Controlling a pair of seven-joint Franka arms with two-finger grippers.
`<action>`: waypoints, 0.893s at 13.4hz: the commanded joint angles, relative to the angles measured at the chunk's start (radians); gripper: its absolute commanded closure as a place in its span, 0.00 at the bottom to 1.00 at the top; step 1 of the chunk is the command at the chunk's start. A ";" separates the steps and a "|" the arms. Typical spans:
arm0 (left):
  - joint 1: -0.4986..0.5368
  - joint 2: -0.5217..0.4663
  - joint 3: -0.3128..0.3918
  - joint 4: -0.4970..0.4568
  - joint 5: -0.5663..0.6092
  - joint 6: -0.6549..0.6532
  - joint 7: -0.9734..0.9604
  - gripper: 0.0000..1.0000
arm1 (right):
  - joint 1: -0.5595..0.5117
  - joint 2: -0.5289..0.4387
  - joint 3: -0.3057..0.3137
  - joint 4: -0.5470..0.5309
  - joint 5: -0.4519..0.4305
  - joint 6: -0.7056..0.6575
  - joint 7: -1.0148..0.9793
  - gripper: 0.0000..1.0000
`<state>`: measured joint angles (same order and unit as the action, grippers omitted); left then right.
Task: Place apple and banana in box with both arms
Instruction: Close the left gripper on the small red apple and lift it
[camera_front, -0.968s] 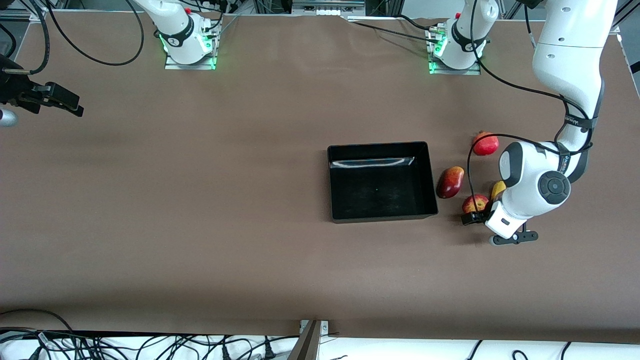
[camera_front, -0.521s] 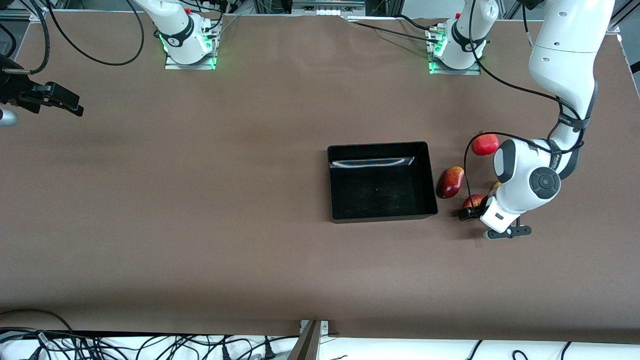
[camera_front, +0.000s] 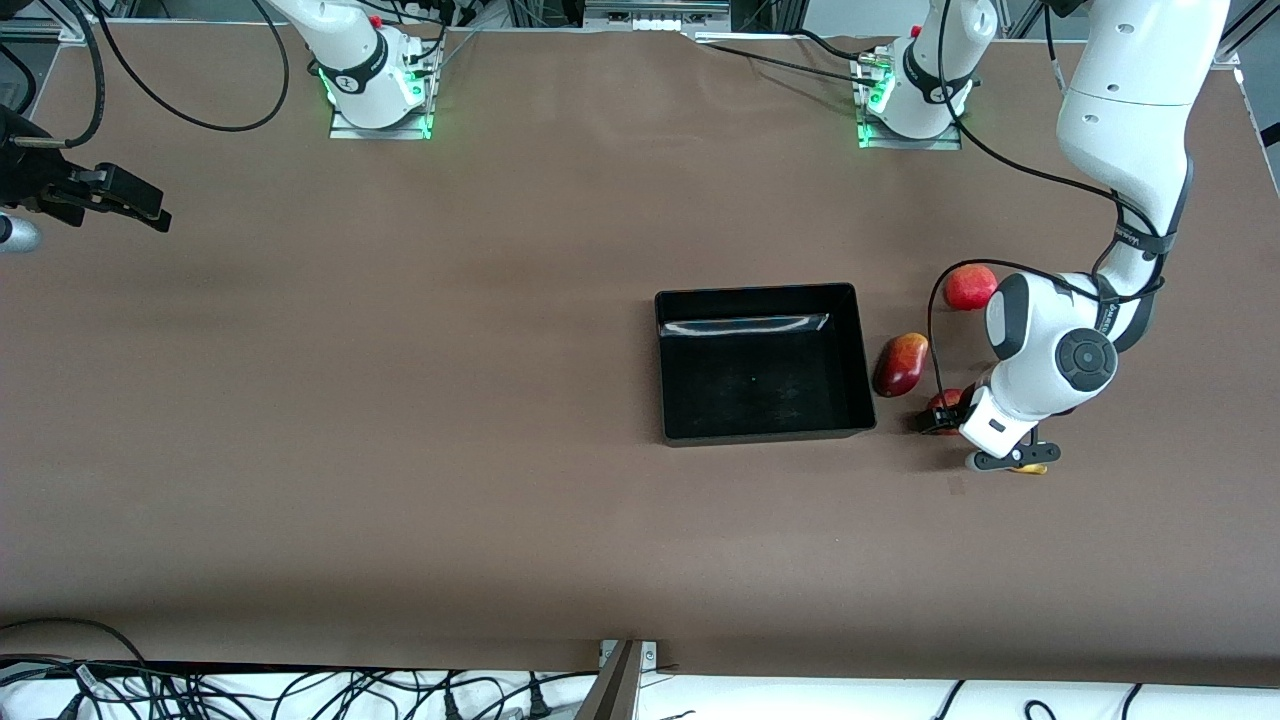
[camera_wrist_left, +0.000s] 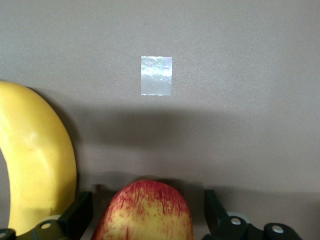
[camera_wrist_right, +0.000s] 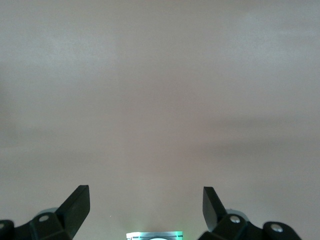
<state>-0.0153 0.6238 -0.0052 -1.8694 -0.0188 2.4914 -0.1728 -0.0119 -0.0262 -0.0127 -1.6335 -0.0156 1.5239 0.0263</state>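
Red-and-yellow streaked, the apple (camera_wrist_left: 144, 211) sits on the brown table (camera_front: 400, 400) directly between the spread black fingers (camera_wrist_left: 79, 214) of the left gripper (camera_wrist_left: 148, 216), which is low over the fruit. In the left wrist view the jaws stand wide apart with a gap on either side of the apple, touching nothing. In the front view only a sliver of the apple (camera_front: 944, 402) shows beside the left arm's white wrist, toward the left arm's end of the table from the box.

Just beside the apple lies the banana (camera_wrist_left: 36, 160), plain yellow and curved, outside one finger of the gripper; whether it touches that finger cannot be told. In the front view a small yellow end of it (camera_front: 1030, 468) peeks out under the left gripper (camera_front: 975, 440).

An oblong dark-red-and-yellow fruit (camera_front: 900, 364) lies between the apple and the box (camera_front: 668, 360), near the box's wall. The glossy black box holds nothing. An all-red round fruit (camera_front: 968, 287) lies farther from the front camera than the apple. A small pale square of tape (camera_wrist_left: 156, 75) is stuck to the table near the apple.

The right arm waits at its own end of the table, its gripper (camera_wrist_right: 146, 207) held over bare tabletop with fingers spread wide and holding nothing; in the front view it (camera_front: 115, 200) shows at the table's edge.
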 joint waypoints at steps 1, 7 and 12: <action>0.002 -0.032 0.001 -0.040 0.022 0.029 -0.037 0.33 | 0.000 0.000 0.016 0.015 0.005 -0.021 0.007 0.00; 0.002 -0.027 0.001 -0.039 0.022 0.034 -0.050 0.86 | 0.004 -0.008 0.059 0.014 0.006 -0.044 0.009 0.00; 0.003 -0.030 0.001 -0.036 0.022 0.031 -0.053 0.90 | 0.004 -0.008 0.059 0.015 0.006 -0.044 0.007 0.00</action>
<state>-0.0148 0.6216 -0.0048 -1.8770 -0.0188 2.5103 -0.2082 -0.0072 -0.0273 0.0434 -1.6329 -0.0144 1.5017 0.0273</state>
